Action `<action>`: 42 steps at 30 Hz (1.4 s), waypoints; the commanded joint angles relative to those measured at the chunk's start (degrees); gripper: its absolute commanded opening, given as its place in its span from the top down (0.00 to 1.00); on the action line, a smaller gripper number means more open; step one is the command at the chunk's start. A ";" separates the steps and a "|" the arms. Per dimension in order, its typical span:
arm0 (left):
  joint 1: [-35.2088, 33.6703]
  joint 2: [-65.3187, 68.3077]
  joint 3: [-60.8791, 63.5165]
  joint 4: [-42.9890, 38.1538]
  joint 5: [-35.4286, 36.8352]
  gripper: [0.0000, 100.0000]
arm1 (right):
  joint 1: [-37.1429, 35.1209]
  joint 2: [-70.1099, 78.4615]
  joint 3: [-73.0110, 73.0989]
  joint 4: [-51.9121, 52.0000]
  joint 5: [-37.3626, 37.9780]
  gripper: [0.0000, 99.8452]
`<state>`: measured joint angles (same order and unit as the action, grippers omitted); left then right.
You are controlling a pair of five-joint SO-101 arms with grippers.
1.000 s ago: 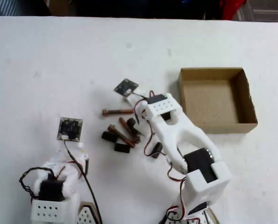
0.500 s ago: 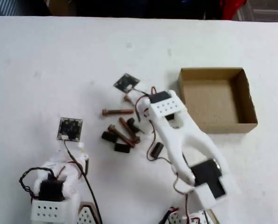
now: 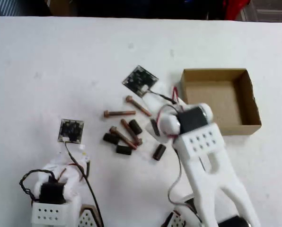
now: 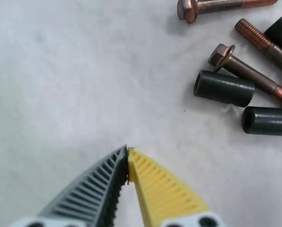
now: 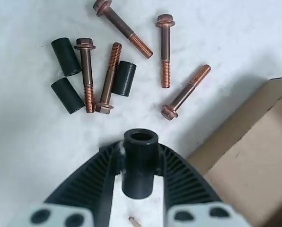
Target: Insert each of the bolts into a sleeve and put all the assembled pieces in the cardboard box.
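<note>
**Grippers.** The right gripper (image 5: 140,147) has its jaws clamped narrowly across the wall of one black cylindrical sleeve (image 5: 140,165). The sleeve sits in line with the fingers, one open end standing proud of the tips, over the white table (image 3: 60,56) near the left side of the brown cardboard box (image 3: 215,72). The left gripper (image 4: 127,153) has its jaws closed tip to tip with nothing between them. It is at the near left, apart from the parts.

**Loose stock.** Five copper-coloured flanged hex bolts (image 5: 123,28) and four further black sleeves (image 5: 66,56) are counted from the right wrist. They lie flat in a cluster at mid-table, left of the box, and some touch.

**Handling.** The parts are judged rigid, small and fairly light. Being round and smooth, they are liable to roll or slip.
- Bolts are best taken across the shank near the head, with the threaded end left free.
- Sleeves are best taken across the wall, with the bore unobstructed.

**Container.** The box is upright and open-topped with a bare floor. No bolt is seated in any sleeve.
</note>
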<state>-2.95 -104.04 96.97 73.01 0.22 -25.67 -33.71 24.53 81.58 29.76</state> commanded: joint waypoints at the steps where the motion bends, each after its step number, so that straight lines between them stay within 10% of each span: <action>1: -0.66 0.04 0.09 0.44 0.18 0.98 | -0.40 -9.01 -1.58 4.00 0.62 0.98; 26: -0.66 0.04 0.09 0.44 0.18 0.98 | -0.40 -56.40 21.54 8.92 0.62 0.98; 42: -0.66 0.04 0.09 0.44 0.18 0.98 | -0.48 -66.15 38.24 -8.04 0.53 0.98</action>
<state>-2.95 -104.04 96.97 73.01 0.22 -25.67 -98.33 60.48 78.15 29.76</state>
